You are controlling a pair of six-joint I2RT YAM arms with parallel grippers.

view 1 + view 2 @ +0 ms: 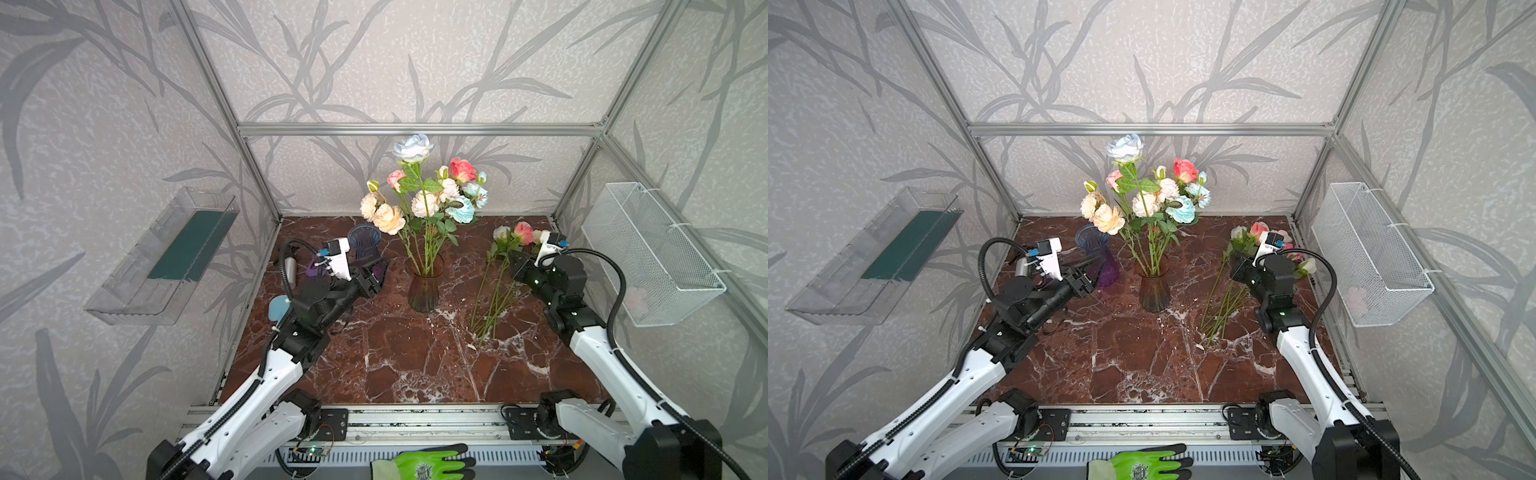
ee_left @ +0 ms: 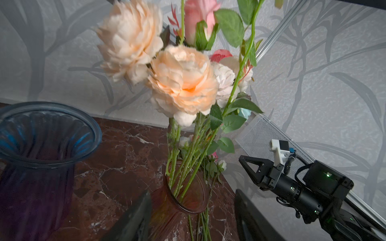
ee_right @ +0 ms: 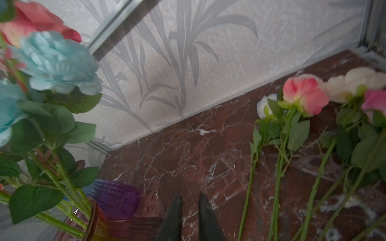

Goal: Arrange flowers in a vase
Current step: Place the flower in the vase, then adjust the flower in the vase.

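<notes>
marble tabletop (image 1: 395, 357) carries amber vase (image 1: 424, 293), blue-purple vase (image 1: 365, 243), loose flowers (image 1: 494, 291).

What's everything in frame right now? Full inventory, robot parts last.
Table: one, red-brown marble, cell floor.
Amber vase: one, table centre, upright.
Flowers in vase: a bunch; peach, cream, pink, coral, pale blue.
Loose flowers: several; pink, cream, white heads; lying right of amber vase.
Blue-purple vase: one, empty, left of amber vase.
Clear bin: one, left wall.
Mesh basket: one, white, right wall.
Glove: one, green, front rail.
Left gripper: black, open, empty, by blue-purple vase.
Right gripper: black, nearly closed, empty, by loose flowers.
</notes>
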